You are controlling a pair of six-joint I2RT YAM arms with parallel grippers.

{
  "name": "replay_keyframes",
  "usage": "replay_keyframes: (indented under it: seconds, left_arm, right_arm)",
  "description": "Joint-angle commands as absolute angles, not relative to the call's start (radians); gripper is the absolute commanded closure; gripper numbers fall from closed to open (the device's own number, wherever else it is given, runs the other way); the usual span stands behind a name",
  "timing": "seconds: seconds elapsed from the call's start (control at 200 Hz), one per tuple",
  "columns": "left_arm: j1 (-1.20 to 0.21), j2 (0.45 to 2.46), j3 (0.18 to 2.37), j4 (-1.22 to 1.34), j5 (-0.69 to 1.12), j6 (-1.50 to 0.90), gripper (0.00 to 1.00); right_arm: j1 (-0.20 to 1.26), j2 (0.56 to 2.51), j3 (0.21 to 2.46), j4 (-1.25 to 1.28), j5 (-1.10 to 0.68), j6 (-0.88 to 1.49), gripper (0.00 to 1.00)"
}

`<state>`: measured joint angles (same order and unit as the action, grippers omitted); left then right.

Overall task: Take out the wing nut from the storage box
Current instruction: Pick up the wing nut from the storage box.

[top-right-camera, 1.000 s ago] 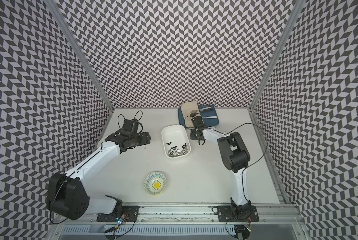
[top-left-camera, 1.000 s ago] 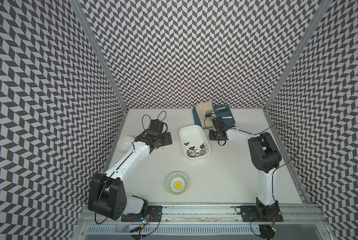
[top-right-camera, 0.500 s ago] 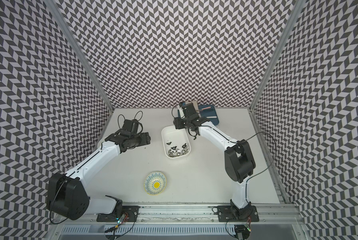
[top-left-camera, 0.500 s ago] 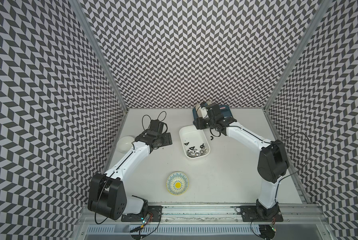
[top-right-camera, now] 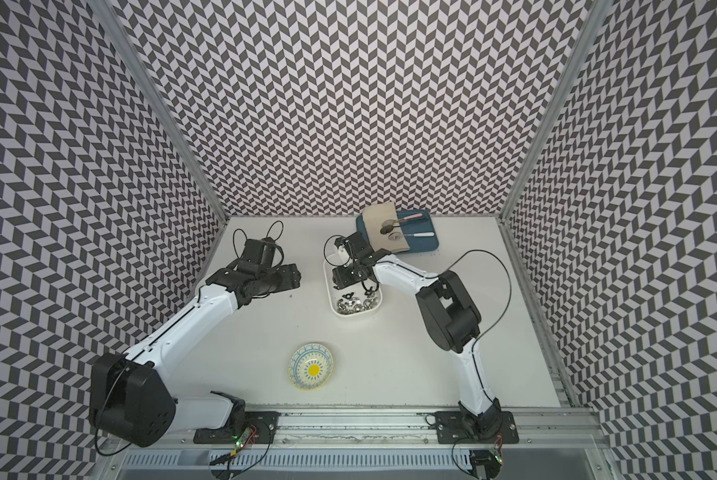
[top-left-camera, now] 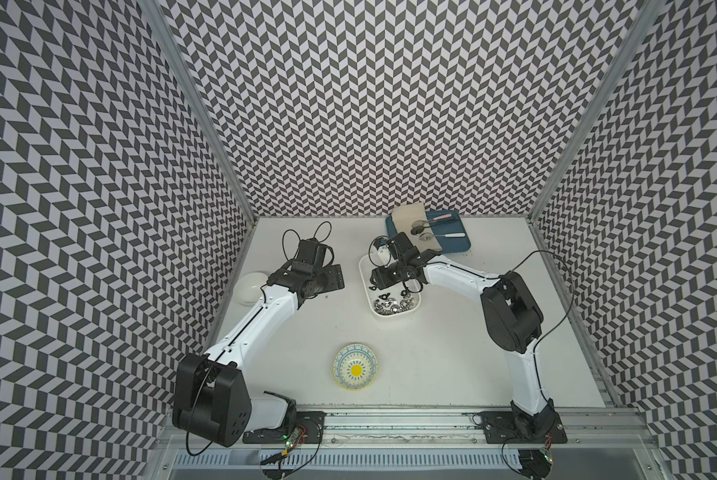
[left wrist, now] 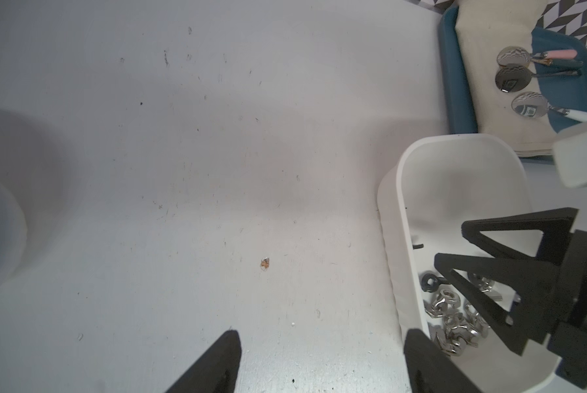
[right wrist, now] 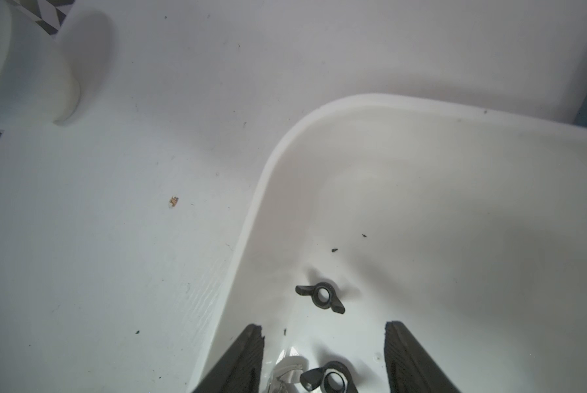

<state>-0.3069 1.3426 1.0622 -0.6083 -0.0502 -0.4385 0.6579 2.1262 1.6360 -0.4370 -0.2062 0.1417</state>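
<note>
The storage box point(top-left-camera: 394, 325) point(top-right-camera: 350, 312) is a white tub in mid-table holding a pile of silver wing nuts point(top-left-camera: 390, 305) and a few black ones. My right gripper point(top-left-camera: 373, 286) point(top-right-camera: 338, 285) hangs open inside the box. In the right wrist view its tips point(right wrist: 324, 328) straddle one black wing nut point(right wrist: 329, 377), not touching it, while another black wing nut point(right wrist: 321, 296) lies just ahead. My left gripper point(top-left-camera: 333, 277) point(left wrist: 321, 331) is open over bare table left of the box rim point(left wrist: 400, 204), holding nothing.
A patterned bowl point(top-left-camera: 355, 366) sits toward the front. A round white bowl point(top-left-camera: 250, 287) stands at the left wall. A blue tray point(top-left-camera: 452, 245) with a cloth and spoons lies behind the box. Cables loop off both wrists.
The right arm swung from the box's right side round its back end and now reaches into the box, jaws wider. The left arm has not moved.
</note>
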Motion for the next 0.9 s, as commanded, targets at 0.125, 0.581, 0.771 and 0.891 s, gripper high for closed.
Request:
replay_keyframes:
  seconds: [0.125,0.581,0.771,0.891]
  left_arm:
    - [-0.307,1.313,1.05,-0.621,-0.048,-0.423,0.2]
    - [-0.304,1.315,1.044,-0.616,-0.046,-0.426,0.21]
    - [-0.304,1.313,1.042,-0.616,-0.052,-0.425,0.21]
    - [-0.302,1.313,1.043,-0.617,-0.051,-0.423,0.21]
  right_arm:
    - [0.658,2.179,1.637,-0.407,-0.217,0.136,0.5]
    - [0.658,2.224,1.643,-0.405,-0.223,0.133,0.61]
    - [0.658,2.246,1.66,-0.399,-0.222,0.142,0.65]
    - [0.658,2.258,1.674,-0.395,-0.226,0.153,0.65]
